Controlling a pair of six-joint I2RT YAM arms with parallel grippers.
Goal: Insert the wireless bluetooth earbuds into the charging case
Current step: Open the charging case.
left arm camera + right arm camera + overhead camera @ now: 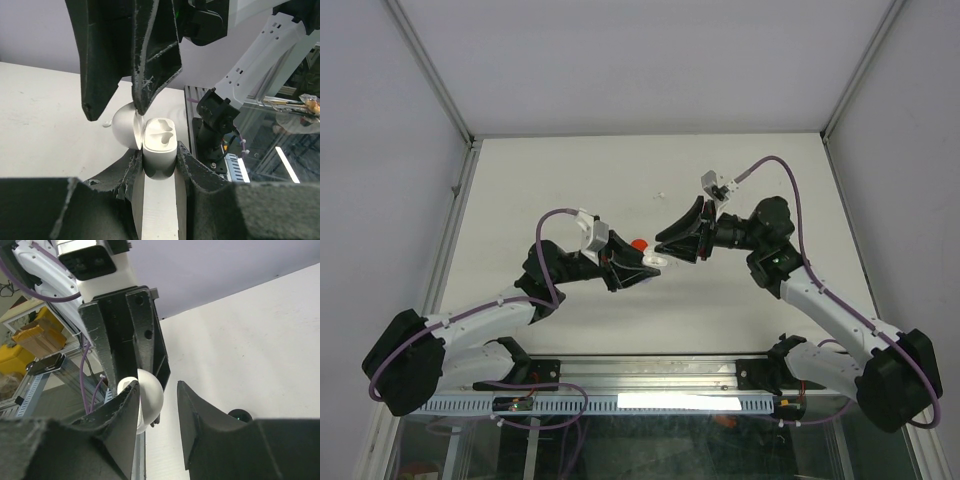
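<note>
The left hand (159, 161) is clenched on the charging case (160, 150). Its two padded fingers (197, 172) press the lower shell from both sides, and the case stands upright between them. In the top external view you find this hand (638, 268) raised above the middle of the table (570, 170), and the case shows as a small white patch at its tip.

The case is open. Its lid (125, 127) is swung back to the left on the hinge. Inside the lower shell you see two white rounded forms side by side. You cannot tell from these views whether they are seated earbuds or bare recesses.

The right hand (157, 385) meets the left hand tip to tip from the far right side. Its fingers (200, 425) stand apart and clamp nothing. In the left wrist view they come down from above and straddle the lid, and the tip of one finger (145, 75) is at the lid's upper edge.

A small round red object (638, 243) lies on the table just beyond the left hand, outside the case. A dark rounded object (240, 415) rests on the table past the right hand's finger. You cannot tell what it is. Farther back, a tiny white item (660, 195) lies alone on the table, well apart from both hands.
</note>
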